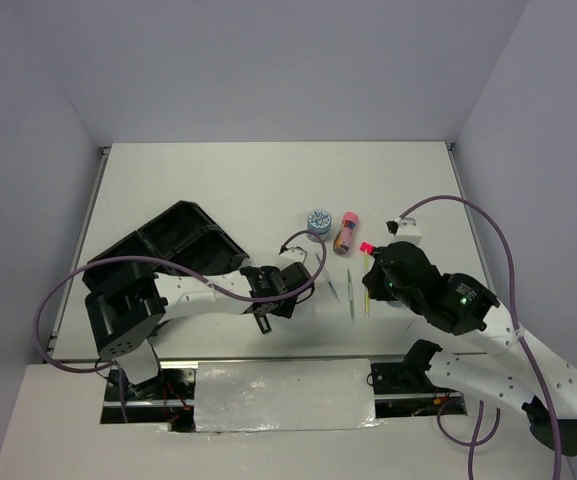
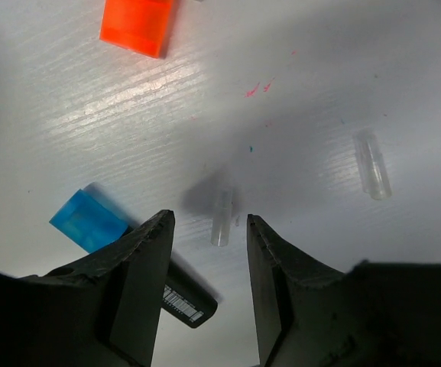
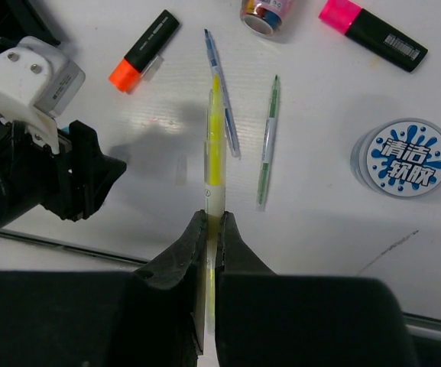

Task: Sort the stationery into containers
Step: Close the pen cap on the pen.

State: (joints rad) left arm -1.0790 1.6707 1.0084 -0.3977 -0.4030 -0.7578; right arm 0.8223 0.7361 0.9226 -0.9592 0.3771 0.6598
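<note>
My right gripper (image 3: 211,218) is shut on a thin yellow pen (image 3: 215,145) and holds it above the table. Under it lie a blue pen (image 3: 222,92), a green pen (image 3: 267,141), an orange-capped highlighter (image 3: 144,50) and a pink-capped highlighter (image 3: 373,30). My left gripper (image 2: 209,216) hangs low over the table, open, with nothing between its fingers. A clear pen cap (image 2: 221,218) lies just past its tips. A blue-capped highlighter (image 2: 90,222) lies partly under the left finger. The black organiser tray (image 1: 173,235) stands at the left, behind the left arm.
A blue-white tape roll (image 3: 407,157) lies right of the pens, and a pink-orange tube (image 3: 266,14) lies beyond them. A second clear cap (image 2: 373,164) lies to the right of the left gripper. The two grippers (image 1: 306,272) (image 1: 371,272) are close together.
</note>
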